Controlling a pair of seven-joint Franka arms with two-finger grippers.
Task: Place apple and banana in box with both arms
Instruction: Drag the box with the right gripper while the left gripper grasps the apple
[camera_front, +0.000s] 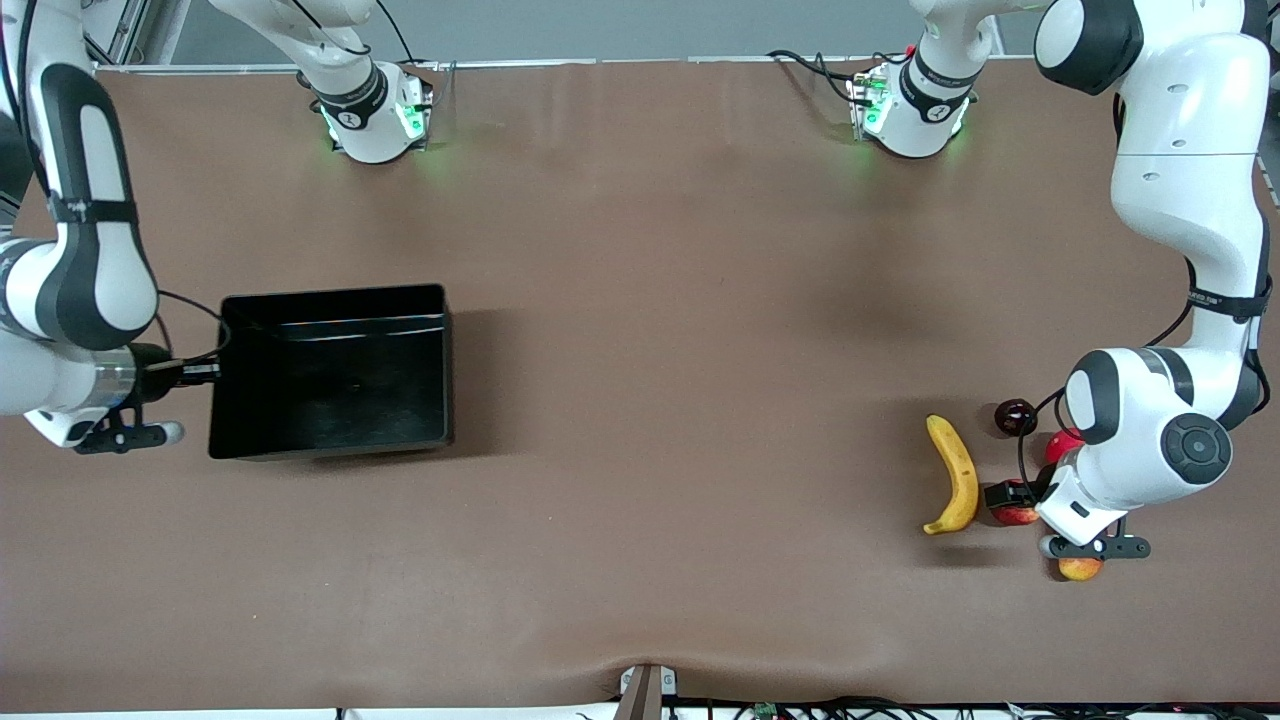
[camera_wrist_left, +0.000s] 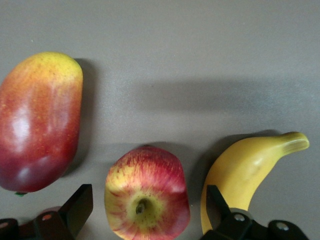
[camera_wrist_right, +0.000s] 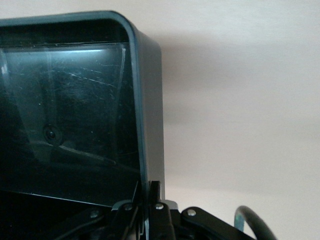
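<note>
The apple (camera_front: 1020, 516), red with yellow streaks, lies on the table at the left arm's end, beside the yellow banana (camera_front: 955, 475). My left gripper (camera_front: 1012, 500) is low over the apple and open. In the left wrist view the apple (camera_wrist_left: 147, 195) sits between the two fingers (camera_wrist_left: 79, 206) with a gap on each side, and the banana (camera_wrist_left: 250, 172) lies just outside one finger. The black box (camera_front: 330, 297) stands at the right arm's end. My right gripper (camera_front: 208, 373) is shut on the box's end wall (camera_wrist_right: 150, 100), one finger inside and one outside (camera_wrist_right: 149, 199).
A red-and-yellow mango (camera_wrist_left: 39, 120) lies beside the apple; in the front view it (camera_front: 1080, 568) is partly hidden under the left wrist. A plain red fruit (camera_front: 1060, 443) and a dark round fruit (camera_front: 1015, 416) lie farther from the front camera.
</note>
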